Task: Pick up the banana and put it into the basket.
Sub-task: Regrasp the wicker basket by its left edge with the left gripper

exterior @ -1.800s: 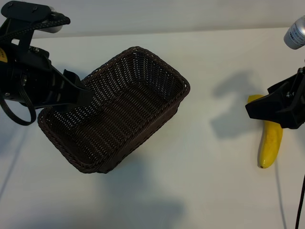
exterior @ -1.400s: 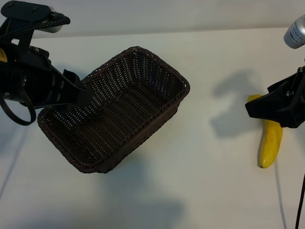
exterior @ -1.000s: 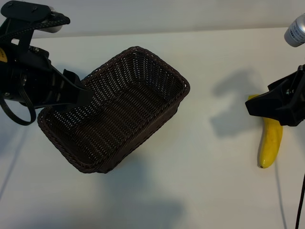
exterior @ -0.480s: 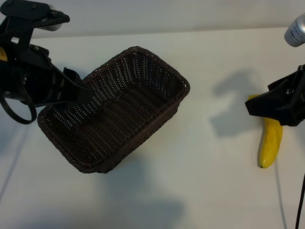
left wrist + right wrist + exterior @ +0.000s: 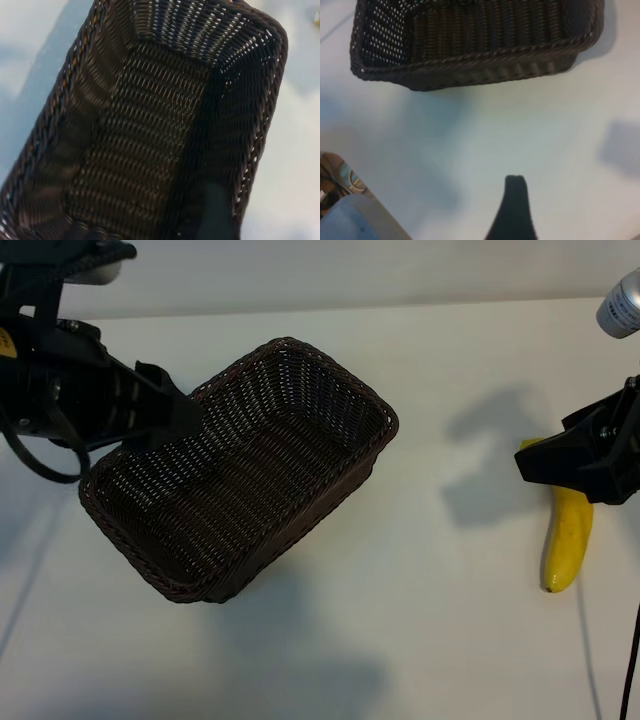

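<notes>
Hovering with fingers apart over the banana (image 5: 567, 540), well apart from the basket (image 5: 240, 470) under the similarly spread left gripper (image 5: 165, 415), risked nudging rounded fruit aside or missing the tilted rim.

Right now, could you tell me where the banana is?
In the exterior view the banana lies on the table's far right, partly under the right pincer, well apart from the basket.

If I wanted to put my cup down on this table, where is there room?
The widest bare stretch of table lies between the basket and the banana, and along the near edge. It is crowded at the far sides: the left gripper at the basket, the right gripper over the banana.
</notes>
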